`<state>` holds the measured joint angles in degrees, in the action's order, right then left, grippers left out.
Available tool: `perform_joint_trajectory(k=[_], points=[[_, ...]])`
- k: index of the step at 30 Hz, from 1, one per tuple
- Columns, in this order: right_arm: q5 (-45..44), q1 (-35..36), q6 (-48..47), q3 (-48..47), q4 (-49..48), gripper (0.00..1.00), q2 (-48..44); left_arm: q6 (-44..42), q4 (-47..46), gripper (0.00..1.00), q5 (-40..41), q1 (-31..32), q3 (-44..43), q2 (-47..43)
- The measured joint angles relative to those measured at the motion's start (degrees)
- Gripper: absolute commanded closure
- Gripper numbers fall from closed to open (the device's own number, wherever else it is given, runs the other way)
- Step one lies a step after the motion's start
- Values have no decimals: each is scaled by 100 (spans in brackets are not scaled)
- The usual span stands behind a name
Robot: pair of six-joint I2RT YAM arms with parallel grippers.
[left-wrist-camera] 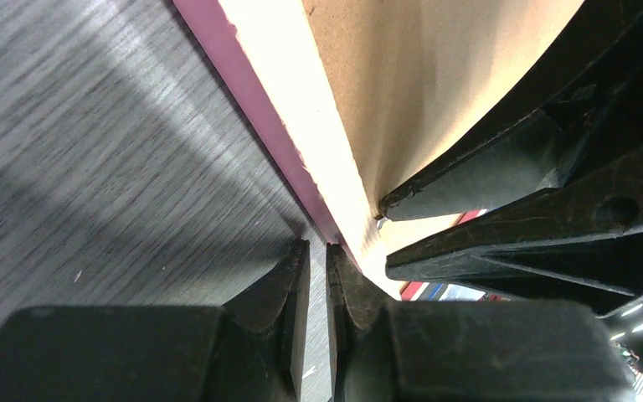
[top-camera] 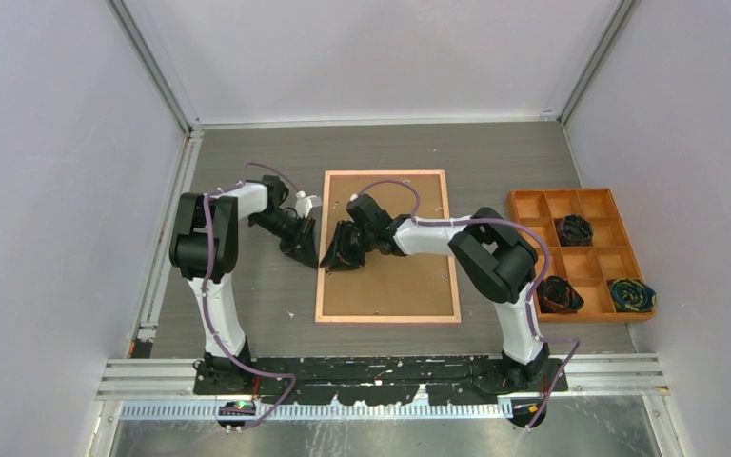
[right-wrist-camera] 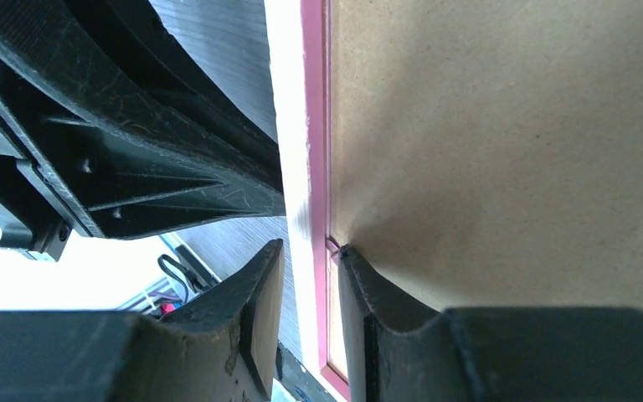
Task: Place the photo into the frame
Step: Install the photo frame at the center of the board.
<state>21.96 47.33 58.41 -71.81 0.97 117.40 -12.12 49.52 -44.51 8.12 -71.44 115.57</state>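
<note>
Gripping frame (top-camera: 387, 318) left edge: right gripper (right-wrist-camera: 310, 249) | left gripper (left-wrist-camera: 318, 244) closed, just beside it

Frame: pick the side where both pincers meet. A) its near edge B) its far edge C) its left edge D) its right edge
C: the top view shows the left pincer and the right pincer tip to tip at the left edge of the frame.

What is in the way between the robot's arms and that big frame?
Nothing visible. Both are at the left edge of the frame: the left end effector is shut beside it, the right end effector straddles its rim, one finger on the brown backing board.
</note>
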Motion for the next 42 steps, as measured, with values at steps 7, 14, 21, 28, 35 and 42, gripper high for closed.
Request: perform_joint_trajectory(k=[7,14,21,28,35,42], points=[[7,-2,-13,-11,24,65,4,-2,0,84,0,0,0,0],[46,-214,-168,-280,332,54,50,-7,31,85,35,2,-28,0],[-138,-1169,-380,-929,769,47,66,136,24,76,153,-107,-590,2],[-319,-1416,-522,-2087,890,52,680,409,-127,73,125,-146,-1117,177],[-258,-1346,-564,-2765,1167,55,1488,538,-153,77,-26,-138,-1211,542],[-293,-1353,-551,-3115,1211,58,1722,573,-160,80,-81,-136,-1211,542]])
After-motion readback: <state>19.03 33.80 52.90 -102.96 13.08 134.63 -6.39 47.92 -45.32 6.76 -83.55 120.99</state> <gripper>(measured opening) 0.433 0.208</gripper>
